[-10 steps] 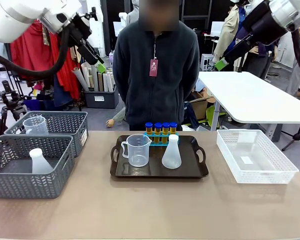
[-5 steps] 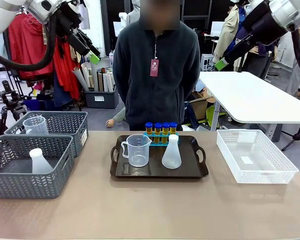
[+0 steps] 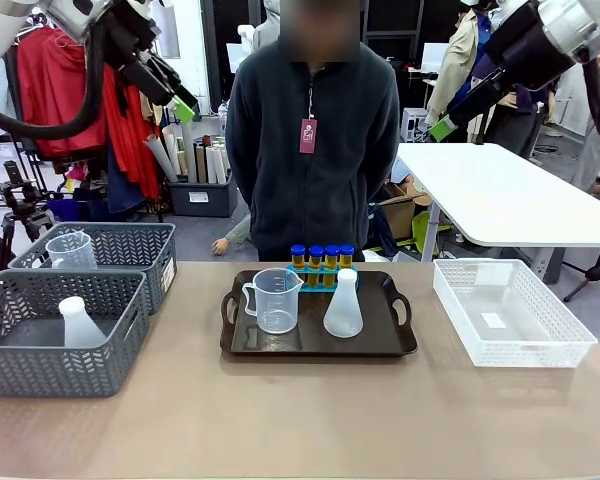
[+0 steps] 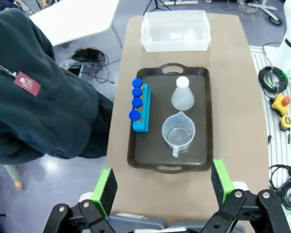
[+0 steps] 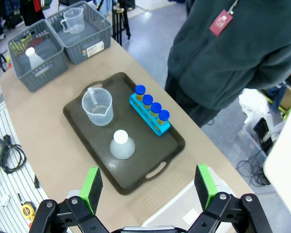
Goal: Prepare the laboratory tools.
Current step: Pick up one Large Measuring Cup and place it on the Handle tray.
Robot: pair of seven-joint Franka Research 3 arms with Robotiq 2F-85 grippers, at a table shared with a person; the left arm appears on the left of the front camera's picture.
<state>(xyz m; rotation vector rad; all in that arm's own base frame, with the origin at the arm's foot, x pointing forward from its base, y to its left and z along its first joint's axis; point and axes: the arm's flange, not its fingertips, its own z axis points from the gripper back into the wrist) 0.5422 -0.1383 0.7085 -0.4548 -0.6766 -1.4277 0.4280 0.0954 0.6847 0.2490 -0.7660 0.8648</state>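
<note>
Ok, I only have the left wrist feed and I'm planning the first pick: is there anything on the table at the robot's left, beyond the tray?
Observer: Yes, two grey baskets. The near basket holds a spare flask; the far basket holds a spare beaker.
Operator: And where is the right gripper, could it get in my way?
Observer: The right gripper is open and empty, held high above the table's right side, well clear of the tray.
</note>
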